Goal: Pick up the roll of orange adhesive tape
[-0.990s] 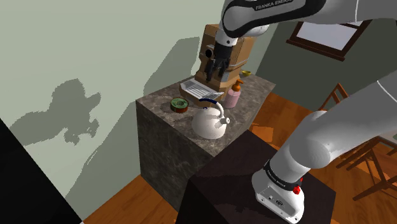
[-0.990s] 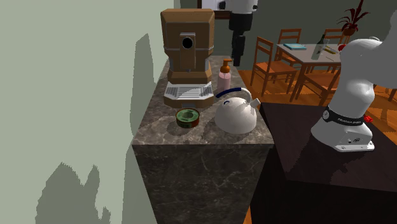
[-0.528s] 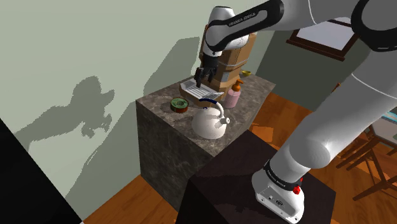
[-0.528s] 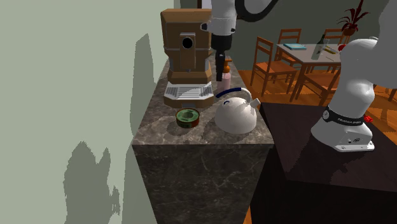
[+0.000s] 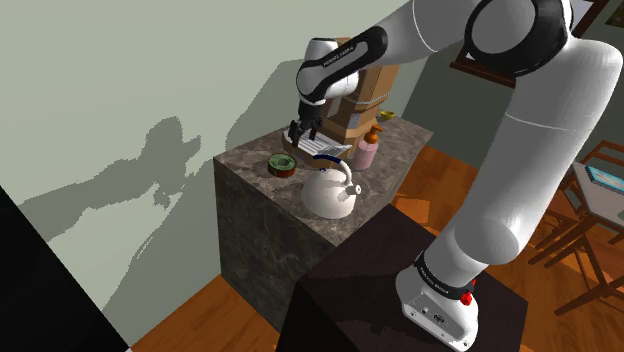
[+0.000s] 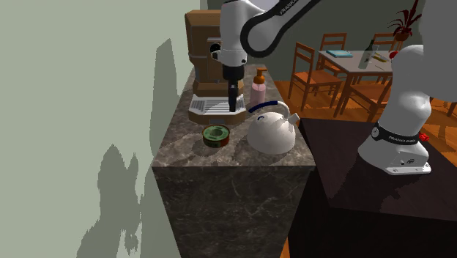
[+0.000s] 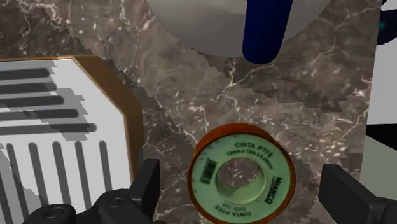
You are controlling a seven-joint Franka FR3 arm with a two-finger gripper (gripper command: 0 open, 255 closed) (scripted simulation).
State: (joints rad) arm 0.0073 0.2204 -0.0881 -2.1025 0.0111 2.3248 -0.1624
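One second has brought the gripper (image 6: 233,108) over the tape roll (image 7: 236,151) near the counter's (image 6: 192,155) edge. Fingers (image 7: 149,184) spread, empty; lowering remains.

Kettle (image 5: 330,193), coffee machine (image 6: 199,51), soap bottle (image 6: 258,89)

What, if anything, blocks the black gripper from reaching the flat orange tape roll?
Likely nothing, so yes: the gripper is open, framing the tape roll from above; white kettle and slatted tray sit clear of it.

The orange-rimmed round tape roll (image 7: 275,173) shows a pale green, black-lettered face; the dark grey marble table (image 7: 191,86) carries white veins.
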